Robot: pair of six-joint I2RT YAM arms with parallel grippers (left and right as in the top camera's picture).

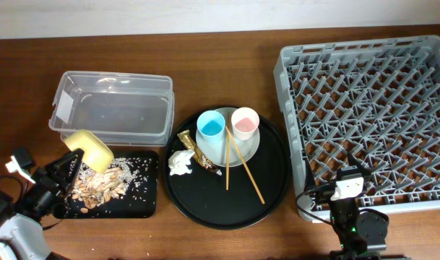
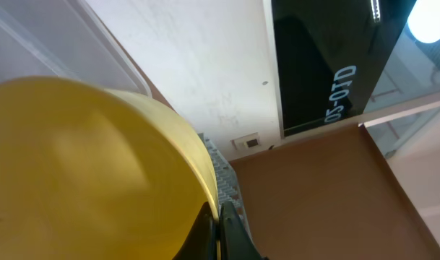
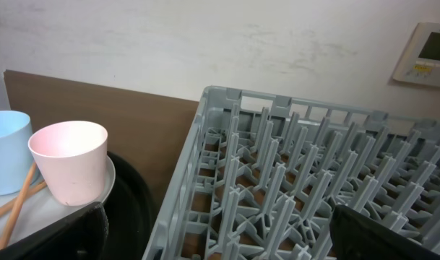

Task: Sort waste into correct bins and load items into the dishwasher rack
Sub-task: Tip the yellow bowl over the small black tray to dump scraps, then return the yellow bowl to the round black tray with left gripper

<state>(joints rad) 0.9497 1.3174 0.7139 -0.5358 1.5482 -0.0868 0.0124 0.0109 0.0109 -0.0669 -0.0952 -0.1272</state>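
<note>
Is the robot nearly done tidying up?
Not yet. Done: scraps lie in the black tray. In hand: the left gripper is shut on the yellow bowl, tipped above that tray. Left: napkin and wrapper sit on the round tray, not binned. The blue cup, pink cup, plate and chopsticks are there too, and the rack is empty. The right gripper is open by the rack.

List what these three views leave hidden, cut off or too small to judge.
- Left wrist view: the yellow bowl fills the lower left of the frame; the black tray and food scraps are out of view.
- Overhead view: the bowl is tipped with its inside turned from the camera, so leftovers cannot be told.
- Right wrist view: the light-blue cup is cut off by the left edge.
- Overhead view: any print on the wrapper is too small to read.
</note>
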